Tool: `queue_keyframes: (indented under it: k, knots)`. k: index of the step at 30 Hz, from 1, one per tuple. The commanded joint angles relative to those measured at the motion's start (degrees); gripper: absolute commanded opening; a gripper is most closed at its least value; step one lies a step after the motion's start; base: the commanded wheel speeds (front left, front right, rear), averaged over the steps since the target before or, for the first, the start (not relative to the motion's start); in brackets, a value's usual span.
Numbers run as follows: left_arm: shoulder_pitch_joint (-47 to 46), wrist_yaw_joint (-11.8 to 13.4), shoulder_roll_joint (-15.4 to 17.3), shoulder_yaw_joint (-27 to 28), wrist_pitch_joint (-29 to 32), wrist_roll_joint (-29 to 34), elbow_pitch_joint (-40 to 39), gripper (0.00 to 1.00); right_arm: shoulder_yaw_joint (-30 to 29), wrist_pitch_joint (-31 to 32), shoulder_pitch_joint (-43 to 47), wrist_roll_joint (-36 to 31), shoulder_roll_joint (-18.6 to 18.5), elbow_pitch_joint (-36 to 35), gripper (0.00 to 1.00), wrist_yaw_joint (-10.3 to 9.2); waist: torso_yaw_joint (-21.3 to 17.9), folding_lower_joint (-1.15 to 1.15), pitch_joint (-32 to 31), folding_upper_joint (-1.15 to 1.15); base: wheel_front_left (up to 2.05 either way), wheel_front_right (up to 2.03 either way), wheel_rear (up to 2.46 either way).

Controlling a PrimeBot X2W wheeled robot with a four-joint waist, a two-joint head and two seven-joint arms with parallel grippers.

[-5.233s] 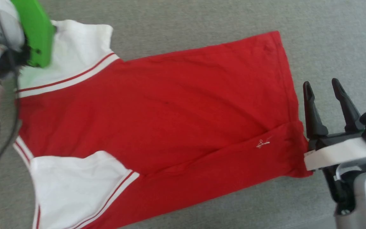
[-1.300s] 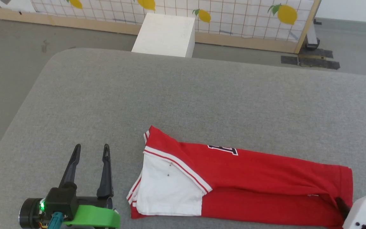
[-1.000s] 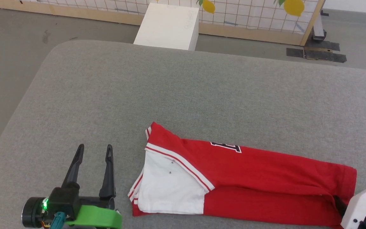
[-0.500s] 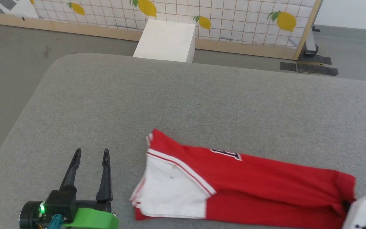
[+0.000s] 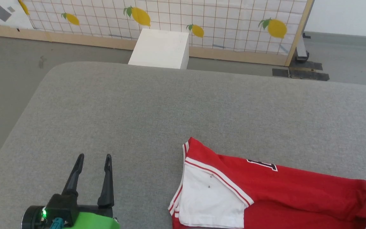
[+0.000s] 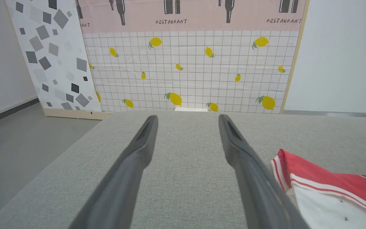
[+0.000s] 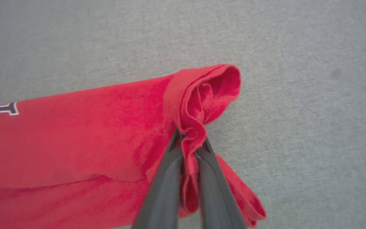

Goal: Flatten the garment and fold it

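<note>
The right gripper has its two dark fingers pressed together, clamped on a bunched fold of red hem at one end of the garment. The cloth puckers between the tips. Just beyond them the hem curls into an open roll, raised off the grey upholstered surface. From the tips, the garment extends to that view's left, folded lengthwise, with part of a black-and-white printed character at the far edge.

The left gripper has its fingers wide apart and holds nothing. Its tips point along bare surface toward the lemon-pattern panel. The garment's other end, a white panel with red-white stripe trim, lies just right of the fingers and apart from them. In the head view this gripper sits low, with a green wrist cover behind the fingers.
</note>
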Motion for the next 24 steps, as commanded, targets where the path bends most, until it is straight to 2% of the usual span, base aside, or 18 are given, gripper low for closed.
queue_keyframes:
  k: [1, 9, 13, 18, 24]
  knots:
    - [1.0, -0.3, -0.5, 0.1, -0.3, 0.5, 0.2, 1.0, 1.6, 0.8, 1.4, 0.9, 0.4, -2.0, 0.0, -0.06, -0.1, 0.0, -0.9, 0.0, 0.0, 0.0, 0.0]
    - [1.9, -1.0, -0.9, -0.1, -0.3, 0.5, 0.5, 1.0, 13.0, 7.7, 6.0, 7.2, 3.5, -15.5, 0.0, -0.06, 0.9, 0.0, -3.1, 0.0, 0.0, 0.0, 0.0]
    - [2.1, -1.2, -1.1, -0.4, -0.3, 0.5, 0.5, 1.0, 17.4, 10.1, 5.7, 11.1, 5.8, -19.4, 0.0, -0.06, 2.2, 0.0, -3.2, 0.0, 0.0, 0.0, 0.0]
    - [1.9, -1.4, -1.3, -0.8, -0.3, 0.4, 0.7, 1.0, 22.8, 11.4, 3.0, 16.7, 7.0, -19.7, 0.0, -0.06, 4.2, 0.0, -2.8, 0.0, 0.0, 0.0, 0.0]
    - [0.8, -1.7, -1.5, -1.3, -0.3, 0.1, 1.1, 1.0, 29.2, 6.5, -1.8, 22.4, 7.1, -13.1, 0.0, -0.06, 7.2, 0.0, -1.8, 0.0, 0.0, 0.0, 0.0]
